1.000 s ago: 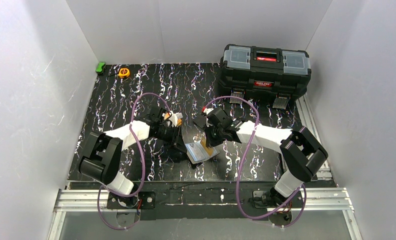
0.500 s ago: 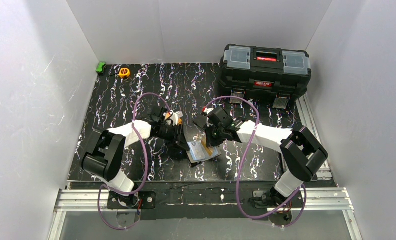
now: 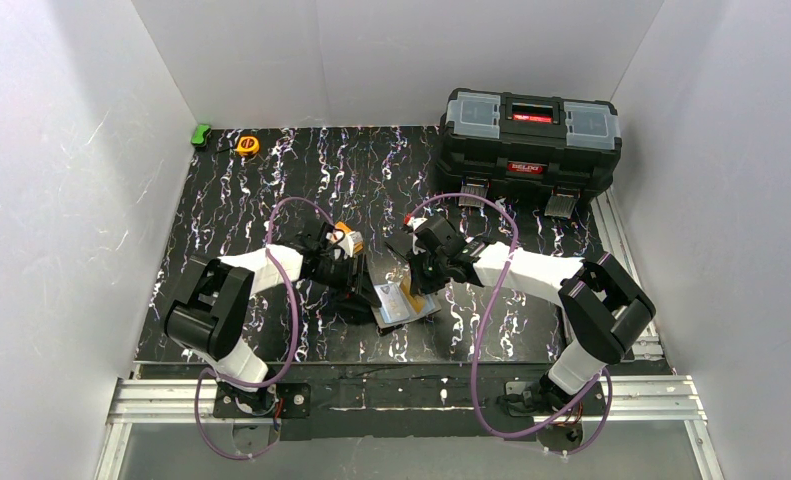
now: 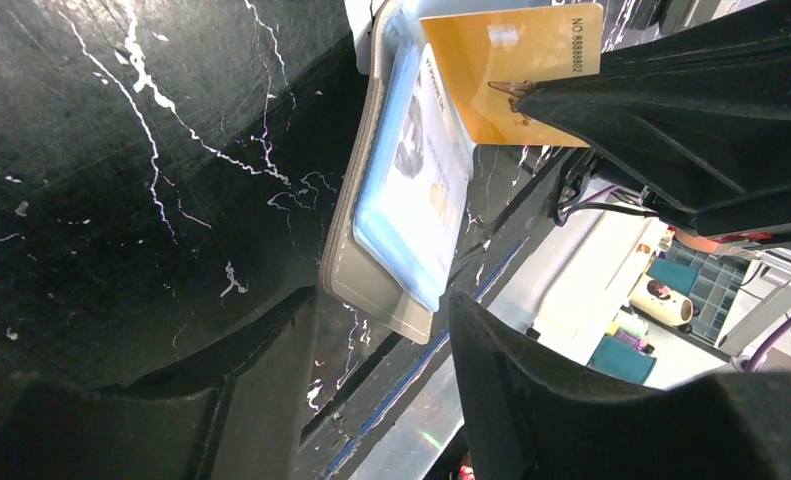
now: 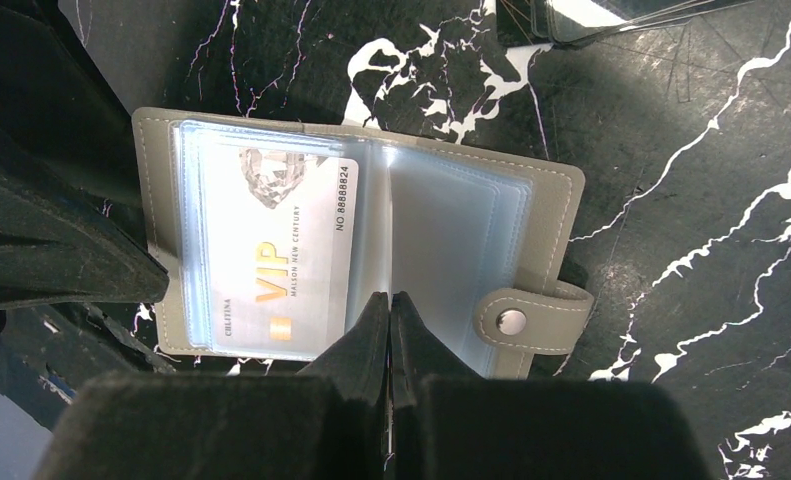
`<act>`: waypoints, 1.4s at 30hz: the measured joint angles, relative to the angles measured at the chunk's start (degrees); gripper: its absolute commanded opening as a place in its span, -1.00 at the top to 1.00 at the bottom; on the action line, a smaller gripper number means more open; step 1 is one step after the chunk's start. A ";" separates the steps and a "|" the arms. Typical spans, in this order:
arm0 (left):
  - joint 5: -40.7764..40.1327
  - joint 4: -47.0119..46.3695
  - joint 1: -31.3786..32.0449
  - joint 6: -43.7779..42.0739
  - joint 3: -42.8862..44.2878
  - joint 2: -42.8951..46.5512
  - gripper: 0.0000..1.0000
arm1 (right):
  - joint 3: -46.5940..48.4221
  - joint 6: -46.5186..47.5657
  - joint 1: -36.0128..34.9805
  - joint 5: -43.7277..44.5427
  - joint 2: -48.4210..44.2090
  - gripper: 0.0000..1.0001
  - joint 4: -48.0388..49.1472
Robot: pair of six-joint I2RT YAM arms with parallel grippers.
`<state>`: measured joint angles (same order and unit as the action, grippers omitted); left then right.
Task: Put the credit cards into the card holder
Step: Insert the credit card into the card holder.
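Holder (image 5: 556, 215) taupe, pockets clear. White card (image 5: 271, 250) — gold VIP print. Orange card (image 4: 506, 65), dark numerals. Surface (image 3: 261, 190) black, white-veined. Toolbox (image 3: 529, 130) black — red accents.

My table (image 3: 241, 220): black, white-veined top. Toolbox (image 3: 531, 135) sits on the far right part. Well left of the toolbox, at the far edge: tape measure (image 3: 248, 145), with a green block (image 3: 202, 133) beside it. Near-left of the toolbox: card holder (image 3: 396, 308) lying open, with credit cards (image 5: 621, 12) stacked just toolbox-side of it.
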<state>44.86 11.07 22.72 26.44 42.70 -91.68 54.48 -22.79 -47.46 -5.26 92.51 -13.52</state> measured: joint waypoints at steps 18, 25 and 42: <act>4.94 -6.91 0.00 -0.92 -2.14 -0.59 0.77 | -0.02 -0.02 0.63 -1.20 0.35 0.97 0.15; 4.96 -6.69 -0.11 -1.25 -2.05 -1.53 1.00 | 0.07 0.00 0.70 -1.33 0.35 0.97 0.04; 0.96 1.95 -0.07 -0.24 1.55 1.16 1.00 | 4.31 -0.44 0.92 -0.52 -5.90 0.97 -6.56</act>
<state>45.82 13.02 22.65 26.20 44.25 -90.52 58.78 -23.22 -46.54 -5.78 86.61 -20.08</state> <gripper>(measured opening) 0.028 0.024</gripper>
